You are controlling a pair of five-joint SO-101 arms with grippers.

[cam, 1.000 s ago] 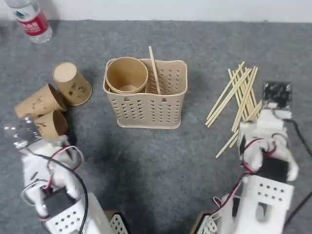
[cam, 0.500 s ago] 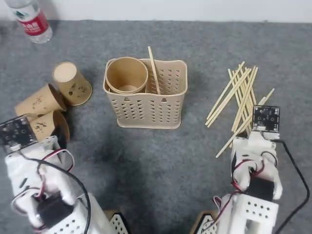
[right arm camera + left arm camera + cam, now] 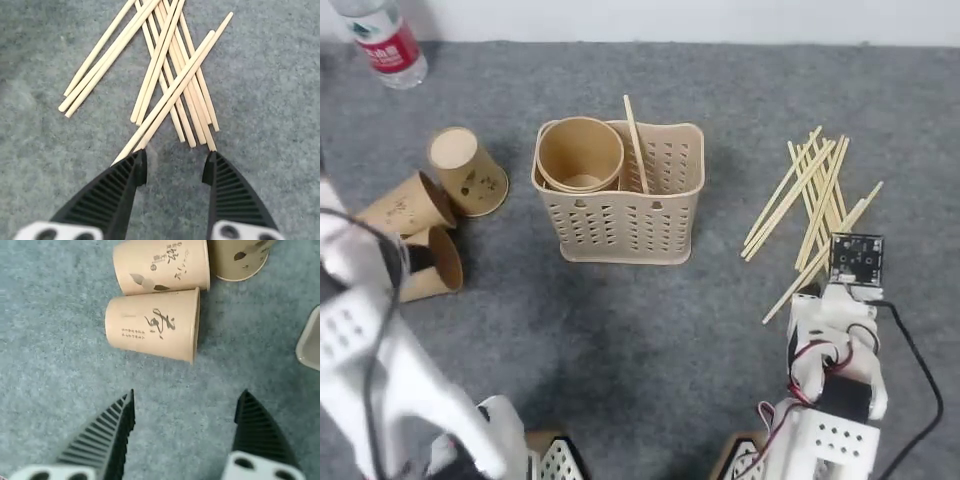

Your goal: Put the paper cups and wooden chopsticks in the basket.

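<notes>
You drew the right arm (image 3: pixel 832 335) back from over the chopsticks (image 3: pixel 815 200), uncovering the outermost one. You kept the left arm (image 3: pixel 365 340) near the cups (image 3: pixel 415 205) and raised it high above the table (image 3: pixel 620 330), toward its left edge.

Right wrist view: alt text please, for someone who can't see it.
The right gripper, fingers open, hangs over a grey carpet just short of a loose pile of wooden chopsticks. The near ends of one long pair lie close to the tip of one finger.
</notes>
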